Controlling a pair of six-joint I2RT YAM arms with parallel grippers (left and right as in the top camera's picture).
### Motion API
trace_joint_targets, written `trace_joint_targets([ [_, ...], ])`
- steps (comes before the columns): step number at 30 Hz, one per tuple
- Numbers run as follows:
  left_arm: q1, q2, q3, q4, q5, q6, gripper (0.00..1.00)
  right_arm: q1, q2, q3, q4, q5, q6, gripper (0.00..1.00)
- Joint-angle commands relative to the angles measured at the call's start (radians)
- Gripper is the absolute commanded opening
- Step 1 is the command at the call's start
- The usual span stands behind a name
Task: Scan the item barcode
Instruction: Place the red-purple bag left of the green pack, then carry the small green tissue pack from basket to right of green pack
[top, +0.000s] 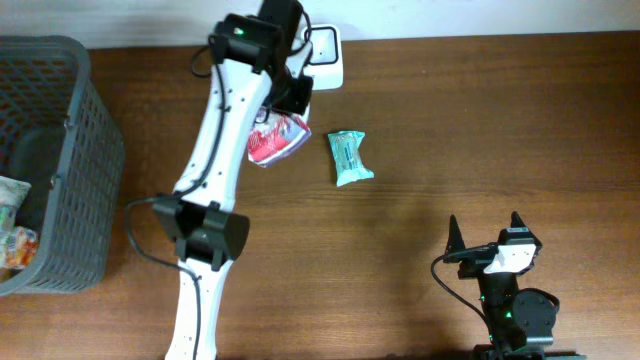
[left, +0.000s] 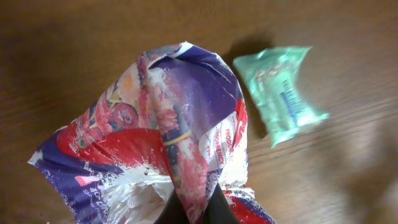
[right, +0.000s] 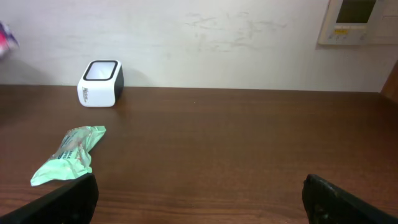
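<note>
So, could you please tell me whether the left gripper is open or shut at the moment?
Shut: the left gripper is pinched on a fold of the crumpled red-and-purple snack bag, as the left wrist view shows.

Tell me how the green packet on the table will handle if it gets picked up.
The green packet is probably soft and floppy: its film wrapper is wrinkled, with crimped ends. It lies flat on the table, so it should slide rather than roll. The glossy film may be slippery; the snack bag crumples where the left hand pinches it.
</note>
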Motion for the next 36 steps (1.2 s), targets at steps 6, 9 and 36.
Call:
trace_joint_targets([
  [6,-0.013,0.166,0.005,-0.018,0.023,0.047,0.99,0.005,-0.006,-0.009,-0.002,0.009,0.003,0.99],
  [9,-0.010,0.162,0.037,-0.045,0.023,0.045,0.97,0.005,-0.006,-0.009,-0.003,0.009,0.003,0.99],
  [36,0.961,-0.428,-0.512,0.225,-0.178,-0.196,0.75,0.005,-0.006,-0.009,-0.002,0.009,0.003,0.99],
])
